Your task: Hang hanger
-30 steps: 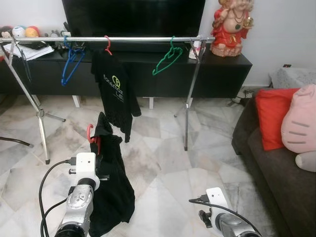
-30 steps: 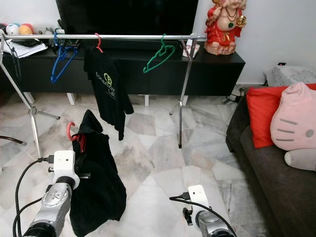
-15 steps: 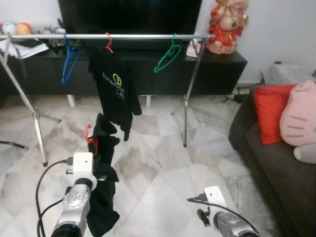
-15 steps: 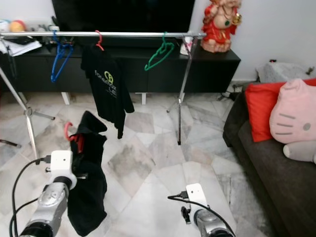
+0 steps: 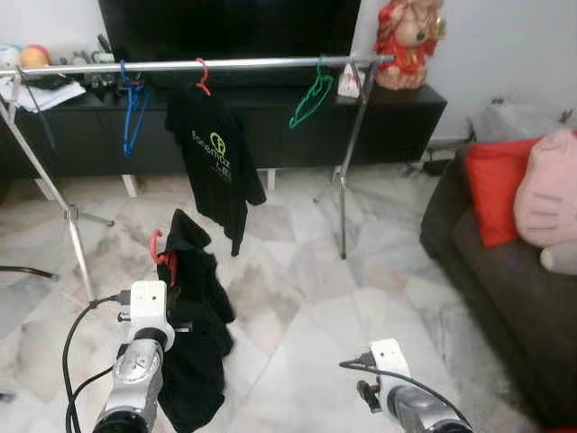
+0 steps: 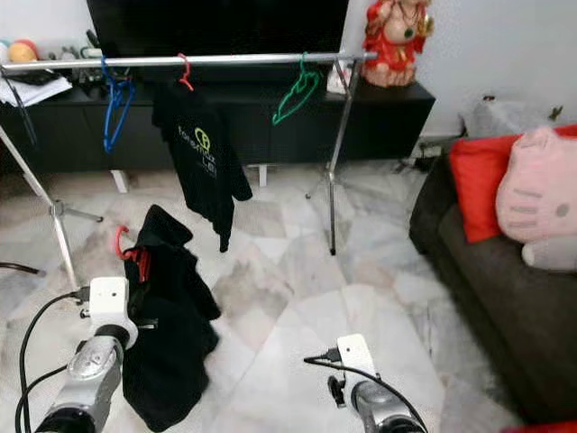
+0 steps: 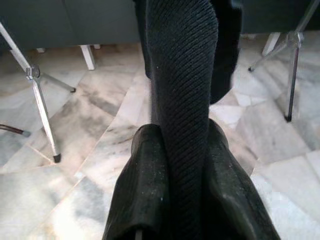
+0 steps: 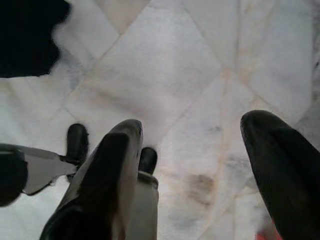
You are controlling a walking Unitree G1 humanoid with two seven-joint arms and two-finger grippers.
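Observation:
A silver clothes rail [image 5: 252, 64] stands ahead, in front of a black TV console. On it hang a blue hanger [image 5: 135, 113], a black T-shirt [image 5: 216, 162] on a red hanger, and a green hanger [image 5: 311, 97]. My left gripper [image 7: 182, 135] is shut on a black garment [image 5: 194, 334] that hangs on a red hanger [image 5: 157, 247], held low above the floor in front of the rail. The left wrist [image 5: 147, 307] hides the fingers in the eye views. My right gripper [image 8: 195, 135] is open, low over the marble floor, with nothing between its fingers.
The rail's splayed legs [image 5: 77, 248] stand at left and a straight post [image 5: 343, 207] at right. A dark sofa [image 5: 505, 289] with a red cushion [image 5: 491, 194] and a pink plush cushion [image 5: 548, 198] lines the right side. A red statue [image 5: 404, 45] stands on the console.
The whole picture has shifted a little, so the camera has moved. The black garment stays in my left gripper, and the right gripper stays low and open.

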